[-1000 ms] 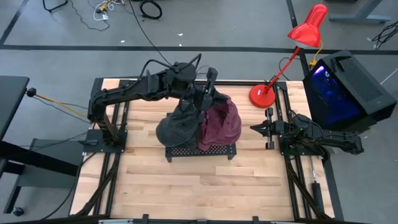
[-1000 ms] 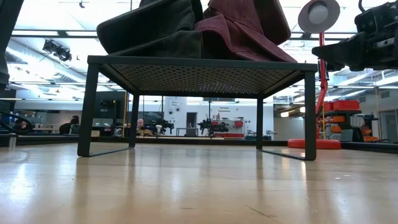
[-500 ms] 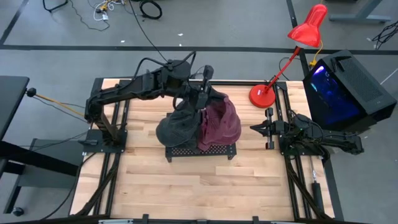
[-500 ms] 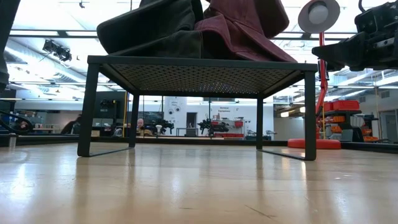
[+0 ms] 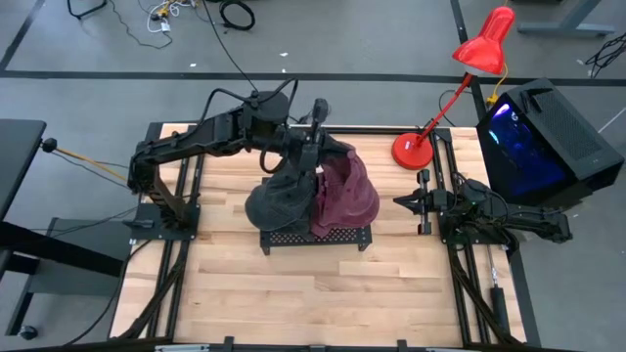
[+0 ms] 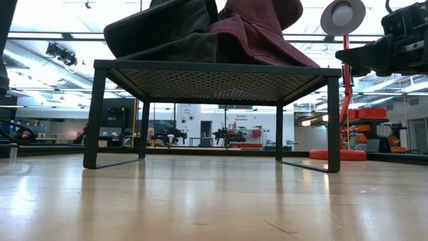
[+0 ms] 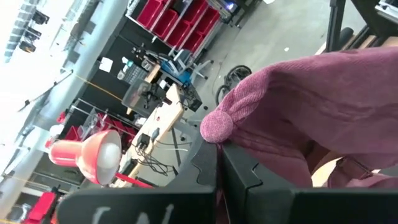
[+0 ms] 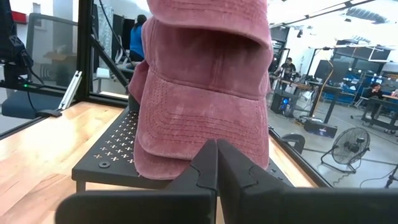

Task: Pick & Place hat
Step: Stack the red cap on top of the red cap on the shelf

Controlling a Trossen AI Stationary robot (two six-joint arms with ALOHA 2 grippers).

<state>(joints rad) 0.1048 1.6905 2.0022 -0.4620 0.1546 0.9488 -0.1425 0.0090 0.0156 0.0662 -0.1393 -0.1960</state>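
Observation:
A stack of maroon hats (image 5: pixel 347 191) and a dark grey hat (image 5: pixel 278 203) lie side by side on a black perforated rack (image 5: pixel 313 238) in the middle of the table. The low view shows the hats above the rack, the maroon hats (image 6: pixel 261 33) and the dark grey hat (image 6: pixel 167 33). My left gripper (image 5: pixel 323 154) reaches level from the left over the dark hat and is shut on the top maroon hat. My right gripper (image 5: pixel 403 202) waits shut at the table's right edge, pointing at the maroon hats (image 8: pixel 202 106). My left gripper pinches a small bunched fold of the top maroon hat's cloth (image 7: pixel 217 126) between its two shut fingers, at the hat's upper part. The fingers come nearly level from the table's left side. The hat's upper part is drawn up toward the gripper, and its lower part (image 8: pixel 186 155) is above the other maroon hats.
A red desk lamp (image 5: pixel 416 149) stands at the far right corner, its head reaching beyond the table. A black box lit blue (image 5: pixel 543 142) sits past the right edge. Bare wood (image 5: pixel 313 293) lies between the rack and the near edge.
My left gripper has risen a little and drawn back toward the table's far left, still shut on the top maroon hat. The hat's top has been pulled up and has narrowed, while its lower part is above the other maroon hats.

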